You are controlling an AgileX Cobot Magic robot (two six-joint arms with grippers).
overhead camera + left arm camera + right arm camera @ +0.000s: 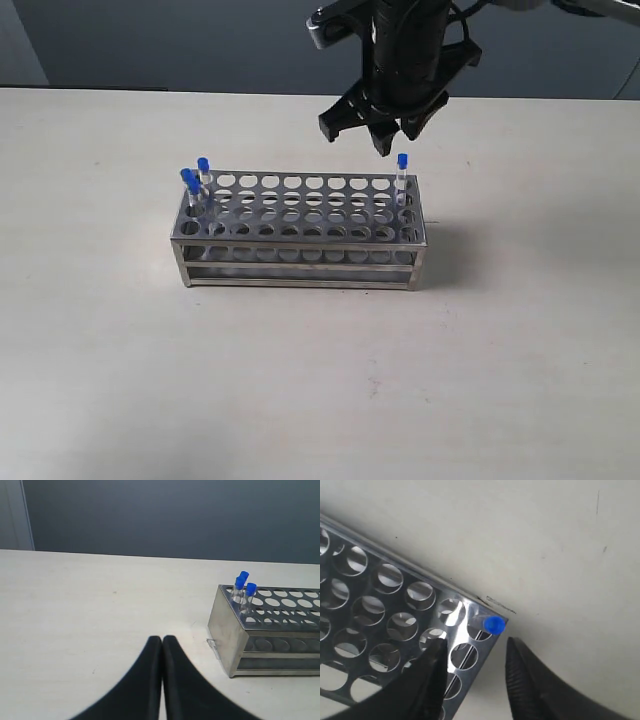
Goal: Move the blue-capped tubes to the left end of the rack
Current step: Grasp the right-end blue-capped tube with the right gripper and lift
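— The blue-capped tubes (193, 187): where do they stand?
— Three crowd the holes at the left edge of the rack (300, 236). The fourth tube (401, 178) stands alone in the far corner hole at the right end.
— And the hands?
— Right gripper (372, 132) hangs above that corner, jaws apart, holding nothing. Left gripper (162, 647) is pressed closed over the table (520, 340), well apart from the rack's left end wall. Open tabletop surrounds the rack.
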